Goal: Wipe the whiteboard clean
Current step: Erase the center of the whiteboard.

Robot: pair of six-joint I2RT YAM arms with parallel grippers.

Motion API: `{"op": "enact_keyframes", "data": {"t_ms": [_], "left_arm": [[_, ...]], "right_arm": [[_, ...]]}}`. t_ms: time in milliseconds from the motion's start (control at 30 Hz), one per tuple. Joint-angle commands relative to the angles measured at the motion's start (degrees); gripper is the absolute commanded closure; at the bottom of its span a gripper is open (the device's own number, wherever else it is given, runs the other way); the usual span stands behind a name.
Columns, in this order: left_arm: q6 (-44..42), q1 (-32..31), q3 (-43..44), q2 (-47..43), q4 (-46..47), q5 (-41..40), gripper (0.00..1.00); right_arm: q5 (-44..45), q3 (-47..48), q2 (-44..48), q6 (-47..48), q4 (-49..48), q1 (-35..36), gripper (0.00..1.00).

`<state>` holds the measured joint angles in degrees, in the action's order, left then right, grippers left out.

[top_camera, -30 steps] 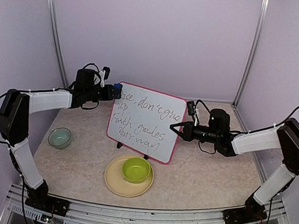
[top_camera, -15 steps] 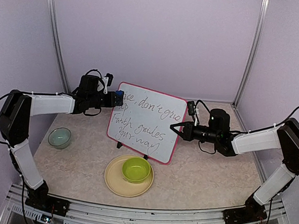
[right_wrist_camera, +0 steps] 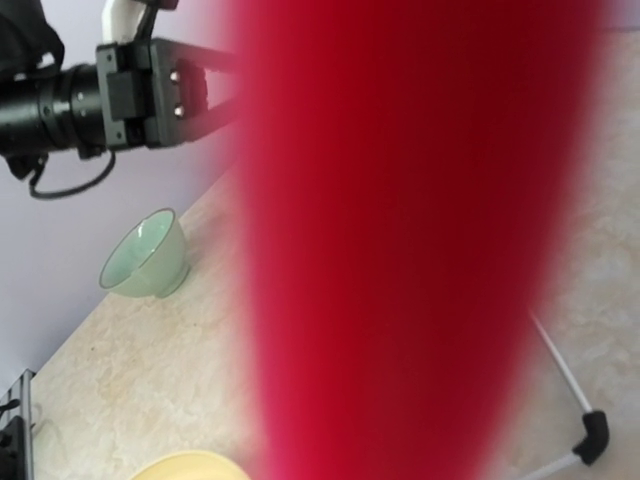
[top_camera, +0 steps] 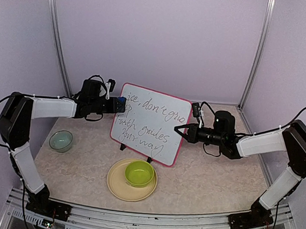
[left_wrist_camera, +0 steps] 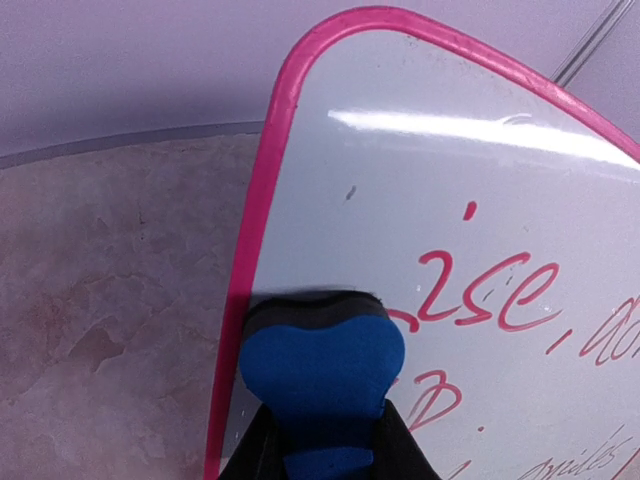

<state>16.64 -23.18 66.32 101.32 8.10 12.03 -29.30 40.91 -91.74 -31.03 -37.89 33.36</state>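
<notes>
The whiteboard (top_camera: 147,124) stands tilted on its small feet in the middle of the bench (top_camera: 211,175), just behind a yellow plate (top_camera: 116,187). We judge it light, stiff and slick-faced, apt to tip or skid under a push, so its pink-red frame is the place to hold. Our right pincer (top_camera: 179,130) pinches that frame's right edge; our left pincer (top_camera: 118,104) is clamped on a blue eraser (left_wrist_camera: 322,375) pressed to the top-left corner.

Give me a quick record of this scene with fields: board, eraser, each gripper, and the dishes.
Whiteboard: upright on table, pink frame, handwriting across most of it, top-left corner clean
Eraser: blue, pressed on board's top-left corner
Left gripper: shut on eraser
Right gripper: shut on whiteboard's right edge
Dishes: green bowl on yellow plate in front; pale bowl left
</notes>
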Motion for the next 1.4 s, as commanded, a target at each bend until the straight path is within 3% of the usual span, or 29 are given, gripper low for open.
{"op": "enact_keyframes", "data": {"t_ms": [0,133,267,633,767,1200,1367], "left_arm": [[-0.93,-0.14,8.44,2.62,-6.15,1.78,1.0],[-1.15,-0.09,15.32,5.17,-8.91,2.06,1.0],[-1.17,-0.11,16.75,6.77,-10.97,1.38,1.0],[2.13,-0.28,-3.32,-1.61,-3.7,0.21,1.0],[2.3,-0.29,-6.42,-1.92,-2.35,0.01,1.0],[-0.62,-0.81,14.76,4.62,-10.11,1.75,1.0],[-0.65,-0.89,19.06,6.84,-12.14,1.14,1.0]], "right_arm": [[1.37,-0.35,-2.88,8.38,7.49,0.39,1.0],[1.01,-0.26,-3.05,8.52,7.74,0.39,1.0],[0.65,-0.05,-3.31,8.43,7.99,0.39,1.0],[0.75,0.4,-3.92,8.09,8.63,0.39,1.0],[0.49,0.51,-4.14,8.09,8.66,0.39,1.0],[-0.66,0.97,-4.89,8.61,9.13,0.39,1.0],[-0.85,1.11,-5.11,8.53,9.44,0.47,1.0]]}}
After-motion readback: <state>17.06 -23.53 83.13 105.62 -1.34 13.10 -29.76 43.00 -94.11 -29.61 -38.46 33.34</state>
